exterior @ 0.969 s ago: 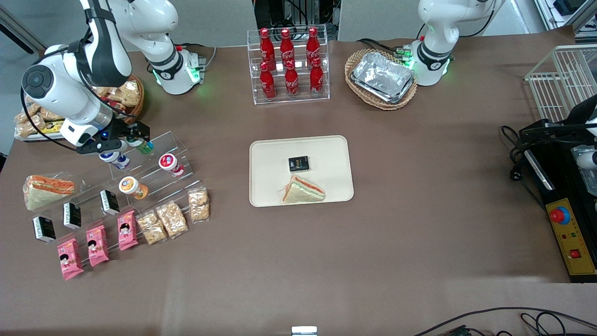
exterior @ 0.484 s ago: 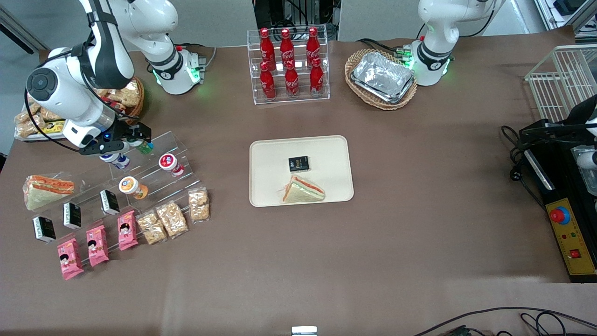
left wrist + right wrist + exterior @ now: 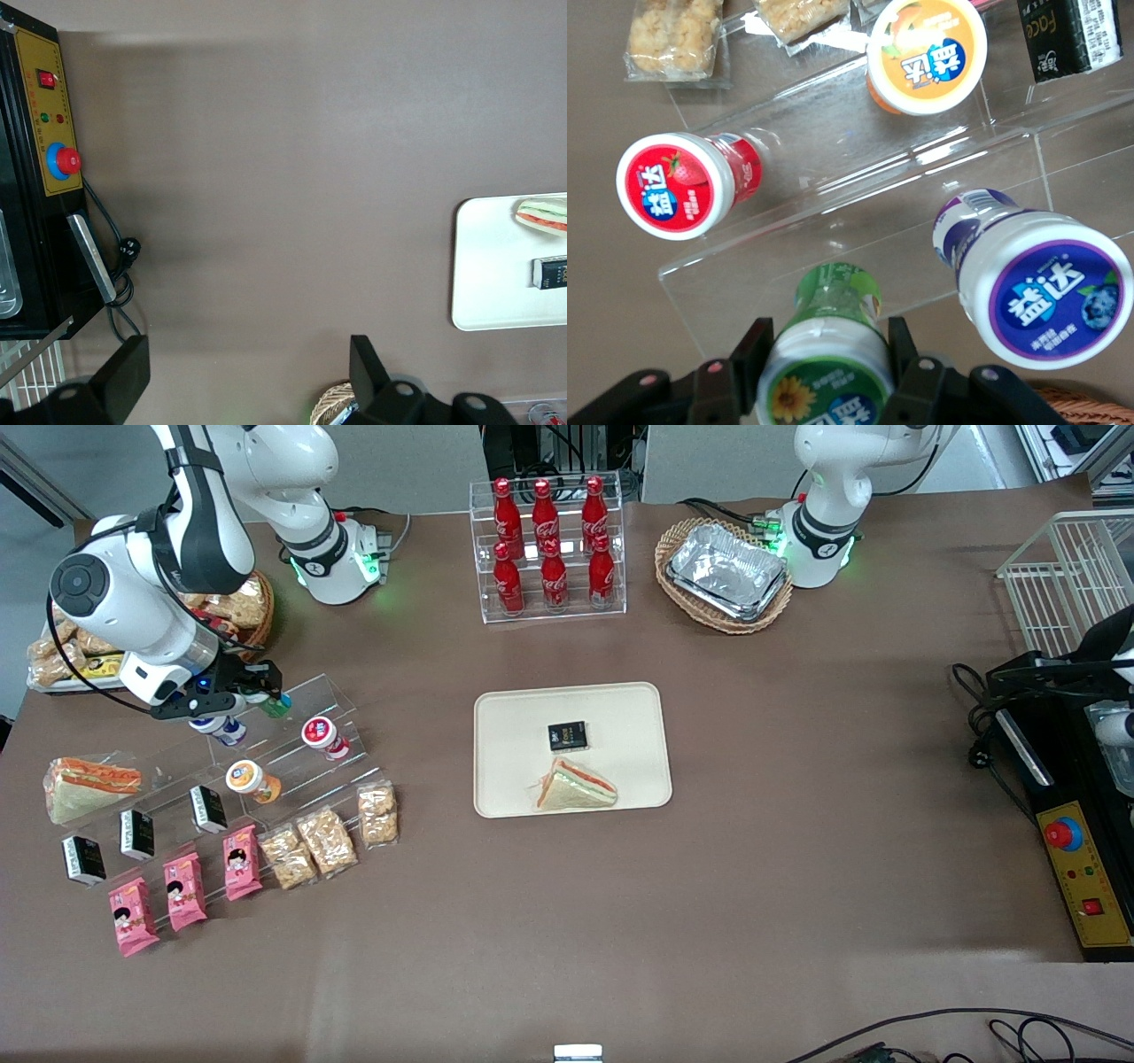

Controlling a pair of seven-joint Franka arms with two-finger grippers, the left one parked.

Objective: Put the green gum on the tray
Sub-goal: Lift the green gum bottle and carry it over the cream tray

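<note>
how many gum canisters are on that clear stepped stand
4: green gum between the gripper fingers, blue beside it, red one step nearer the front camera, orange nearest.

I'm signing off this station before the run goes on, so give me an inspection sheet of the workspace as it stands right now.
Surface: brown table, flat, no spills seen.
Job's things: green gum on the clear stepped stand, not yet on the tray.
Clutter: sandwich and black packet already on the tray; red gum, orange gum and blue gum on the stand; pink packs, cola bottles, foil trays in a basket.
Grippers: gripper at the stand, jaws shut on the green gum's lid end.
Cables: black leads by the control box, toward the parked arm's end.
Surroundings: white wire rack at the same end.
</note>
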